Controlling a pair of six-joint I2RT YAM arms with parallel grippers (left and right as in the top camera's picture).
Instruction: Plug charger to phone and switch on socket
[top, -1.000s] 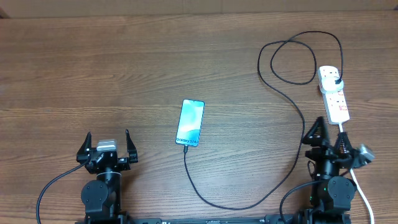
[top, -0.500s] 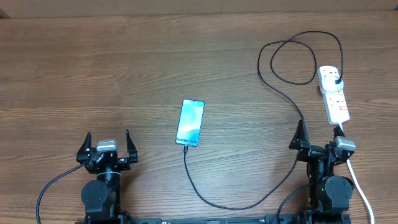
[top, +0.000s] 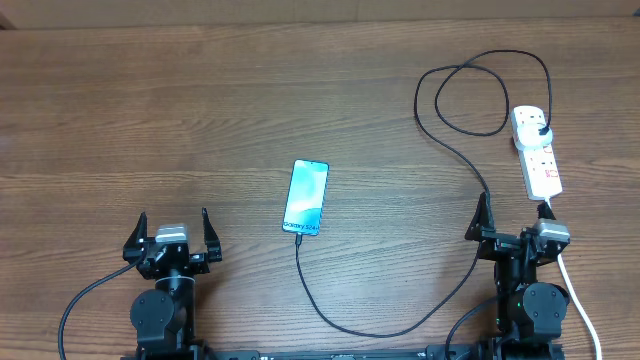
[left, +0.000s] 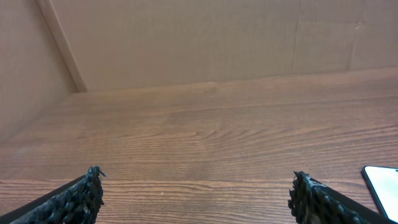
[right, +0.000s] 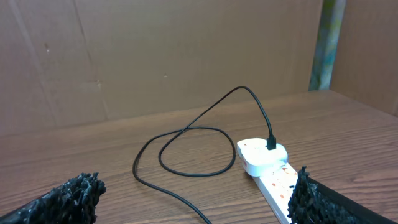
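The phone (top: 306, 197) lies mid-table with its light-blue screen lit; its corner shows in the left wrist view (left: 382, 186). The black charger cable (top: 455, 150) runs from the phone's near end, curves along the front, loops at the back right and ends in a black plug (top: 541, 128) seated in the white socket strip (top: 536, 150). The strip (right: 267, 165) and cable (right: 186, 134) also show in the right wrist view. My left gripper (top: 172, 228) is open and empty at the front left. My right gripper (top: 515, 218) is open and empty just in front of the strip.
The strip's thick white cord (top: 575, 300) runs down the right side past my right arm. A cardboard wall (left: 186, 37) stands behind the table's far edge.
My right gripper has turned and shifted slightly left, then settled square and open. The left arm, phone and cable have not moved.
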